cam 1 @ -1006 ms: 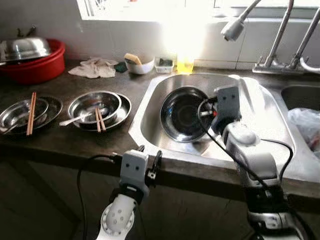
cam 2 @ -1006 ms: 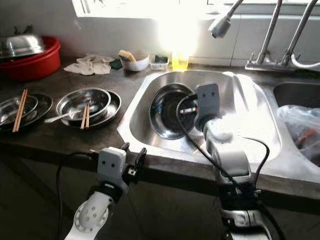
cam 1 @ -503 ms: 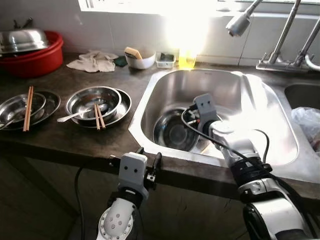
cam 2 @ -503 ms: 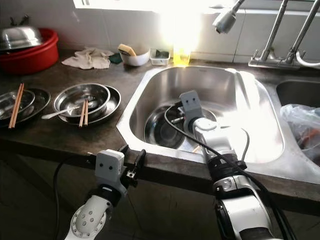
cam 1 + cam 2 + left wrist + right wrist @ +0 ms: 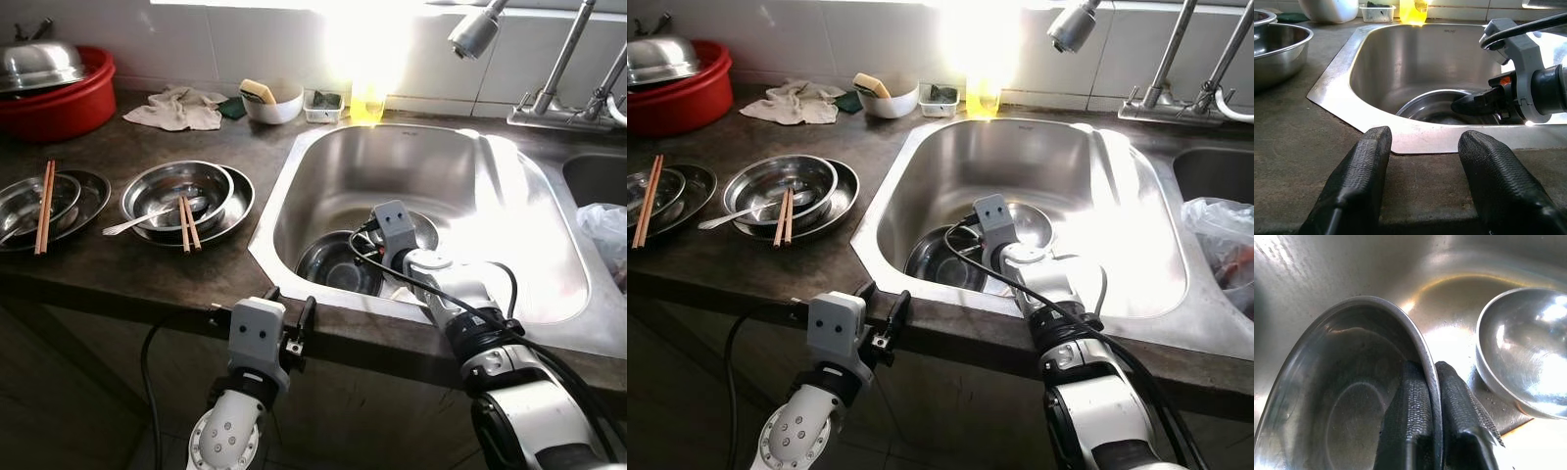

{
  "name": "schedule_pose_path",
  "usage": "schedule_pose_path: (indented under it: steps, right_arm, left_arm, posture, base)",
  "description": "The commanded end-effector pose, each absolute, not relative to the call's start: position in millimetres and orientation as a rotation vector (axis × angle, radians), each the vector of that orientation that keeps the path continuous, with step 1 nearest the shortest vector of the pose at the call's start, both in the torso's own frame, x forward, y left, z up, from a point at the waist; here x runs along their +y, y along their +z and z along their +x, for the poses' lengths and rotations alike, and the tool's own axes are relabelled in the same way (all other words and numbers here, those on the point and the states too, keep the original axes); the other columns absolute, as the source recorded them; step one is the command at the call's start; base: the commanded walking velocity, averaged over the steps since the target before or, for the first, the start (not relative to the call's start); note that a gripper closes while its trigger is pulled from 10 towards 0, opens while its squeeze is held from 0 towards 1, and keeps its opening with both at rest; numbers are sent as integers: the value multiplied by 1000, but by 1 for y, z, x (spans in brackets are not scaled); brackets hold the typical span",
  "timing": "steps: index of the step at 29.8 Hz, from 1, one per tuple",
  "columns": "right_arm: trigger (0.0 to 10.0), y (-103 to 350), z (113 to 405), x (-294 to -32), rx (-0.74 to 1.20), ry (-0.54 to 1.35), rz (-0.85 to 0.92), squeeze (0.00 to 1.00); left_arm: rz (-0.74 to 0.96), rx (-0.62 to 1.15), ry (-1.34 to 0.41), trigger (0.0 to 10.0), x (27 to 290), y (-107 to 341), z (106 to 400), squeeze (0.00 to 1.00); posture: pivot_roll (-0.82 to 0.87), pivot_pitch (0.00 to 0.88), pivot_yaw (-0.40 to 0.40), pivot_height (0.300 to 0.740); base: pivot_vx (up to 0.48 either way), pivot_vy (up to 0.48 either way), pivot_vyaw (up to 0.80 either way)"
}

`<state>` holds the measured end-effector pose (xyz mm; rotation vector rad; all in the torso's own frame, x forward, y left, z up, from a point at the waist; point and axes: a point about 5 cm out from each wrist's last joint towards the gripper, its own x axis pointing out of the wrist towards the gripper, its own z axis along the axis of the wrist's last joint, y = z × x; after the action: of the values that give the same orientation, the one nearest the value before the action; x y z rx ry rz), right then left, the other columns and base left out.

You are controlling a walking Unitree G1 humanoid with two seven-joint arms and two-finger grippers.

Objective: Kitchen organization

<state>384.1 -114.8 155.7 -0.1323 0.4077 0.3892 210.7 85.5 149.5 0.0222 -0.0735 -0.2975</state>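
A steel bowl [image 5: 333, 268] rests low in the sink [image 5: 323, 176], near its front left corner. My right gripper [image 5: 1427, 369] is shut on the bowl's rim, one finger inside and one outside. Beside it on the sink floor sits a smaller steel bowl [image 5: 1525, 352]. From the left wrist view, the right gripper's fingers [image 5: 1476, 103] reach over the held bowl [image 5: 1435, 105]. My left gripper [image 5: 1425, 142] hovers open at the counter's front edge, holding nothing.
On the counter to the left stand stacked steel bowls [image 5: 181, 196] with chopsticks [image 5: 186, 223] and a spoon, and further bowls [image 5: 44, 201] with chopsticks. A red basin [image 5: 59, 83], a cloth [image 5: 176, 108], a white bowl [image 5: 266, 101] and a spray faucet [image 5: 475, 34] line the back. A plastic bag [image 5: 607, 230] fills the right basin.
My right gripper has carried the steel bowl from tilted up in the sink's middle down to its front left floor. The left gripper has stayed put. The camera has shifted slightly.
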Motion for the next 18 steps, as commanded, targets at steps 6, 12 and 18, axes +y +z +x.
schedule_pose_path:
  steps: [6, 12, 18]
  right_arm:
    - [10000, 155, 382, -109, 386, 411, -85, 1000]
    - [10000, 159, 378, -112, 333, 387, -49, 1000]
    - [10000, 173, 372, -118, 227, 333, -3, 0]
  left_arm:
    - [31, -42, -295, 10000, 85, 145, 213, 0]
    - [32, -46, -293, 10000, 85, 145, 216, 0]
    - [34, -51, -292, 10000, 85, 145, 218, 0]
  posture:
    - [117, 159, -29, 740]
    - [116, 145, -26, 740]
    - [115, 133, -25, 740]
  base:
    - [0, 0, 0]
    - [0, 0, 0]
    - [0, 0, 0]
